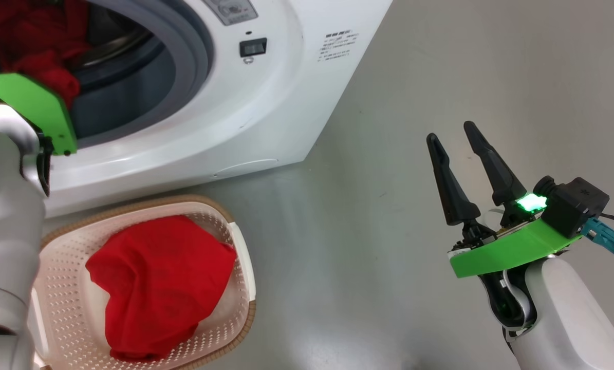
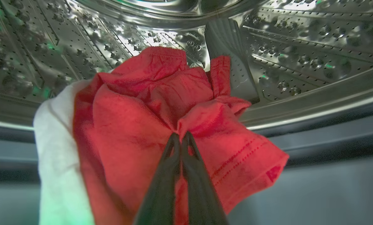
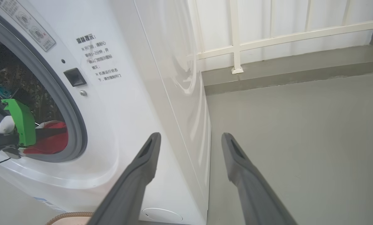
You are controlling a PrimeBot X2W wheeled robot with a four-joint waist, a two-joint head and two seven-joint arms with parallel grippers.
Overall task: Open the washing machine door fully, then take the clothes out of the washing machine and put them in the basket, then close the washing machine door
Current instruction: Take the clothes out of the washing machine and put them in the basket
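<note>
Red garment (image 2: 142,106), with white cloth (image 2: 55,150) beside it, sits inside the steel drum (image 2: 298,47) of the washing machine (image 1: 276,118), clenched between the left gripper's (image 2: 180,136) fingers. A second red piece (image 1: 157,277) lies in the basket (image 1: 245,277). The right gripper (image 1: 450,131) hangs spread apart and empty above the grey floor (image 1: 389,282).

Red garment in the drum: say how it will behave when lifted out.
Probably floppy: the red garment bunches into folds where the left hand pinches it, so it should drape and trail. Likely light, being thin cloth. A hanging hem may drag on the drum.
</note>
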